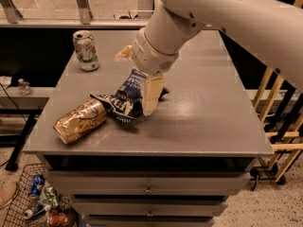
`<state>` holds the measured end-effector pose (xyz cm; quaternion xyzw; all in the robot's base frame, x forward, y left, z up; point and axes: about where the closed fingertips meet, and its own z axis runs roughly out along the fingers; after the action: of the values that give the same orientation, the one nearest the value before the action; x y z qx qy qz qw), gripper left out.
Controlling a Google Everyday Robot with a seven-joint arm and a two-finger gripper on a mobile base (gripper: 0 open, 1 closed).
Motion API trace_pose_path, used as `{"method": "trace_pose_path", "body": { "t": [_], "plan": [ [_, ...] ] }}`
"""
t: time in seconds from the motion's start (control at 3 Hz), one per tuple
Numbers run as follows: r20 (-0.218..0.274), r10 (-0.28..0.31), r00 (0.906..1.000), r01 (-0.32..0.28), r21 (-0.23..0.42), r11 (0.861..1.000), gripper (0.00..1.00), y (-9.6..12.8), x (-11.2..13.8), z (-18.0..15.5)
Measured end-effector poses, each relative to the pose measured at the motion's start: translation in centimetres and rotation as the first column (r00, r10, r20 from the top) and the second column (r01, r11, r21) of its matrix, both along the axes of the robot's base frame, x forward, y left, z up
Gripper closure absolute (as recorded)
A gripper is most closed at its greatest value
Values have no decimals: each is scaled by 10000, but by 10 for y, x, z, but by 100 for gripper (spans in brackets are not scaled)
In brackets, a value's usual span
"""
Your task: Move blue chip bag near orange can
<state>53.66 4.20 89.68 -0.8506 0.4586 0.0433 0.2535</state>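
1. Down on the speckled floor at lower left, a wire basket holds a jumble of discarded cans and wrappers, beside the grey drawer fronts under the table.
2. On the grey table, close to its front-left corner, the orange can lies on its side, dented, its silver top facing the front-left corner.
3. Just right of it, the blue chip bag rests crumpled on the tabletop, its left end touching the can and its upper end rising toward the arm.
4. The gripper, at the end of a thick white arm reaching in from the upper right, sits over the bag with its cream fingers spread wide apart. The near finger points down against the bag's right side. The other finger juts out to the rear left, clear of the bag.
5. Farther back, near the rear-left corner, a white-and-green can stands upright, well apart from the pair.
6. Wooden rails stand beyond the table's right edge.
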Motion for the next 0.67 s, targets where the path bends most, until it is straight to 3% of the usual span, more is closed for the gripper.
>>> {"method": "trace_pose_path", "body": {
  "t": [0.67],
  "plan": [
    [-70,-4,10000,1,-304,9995,0,-8,-3,1]
  ]
}}
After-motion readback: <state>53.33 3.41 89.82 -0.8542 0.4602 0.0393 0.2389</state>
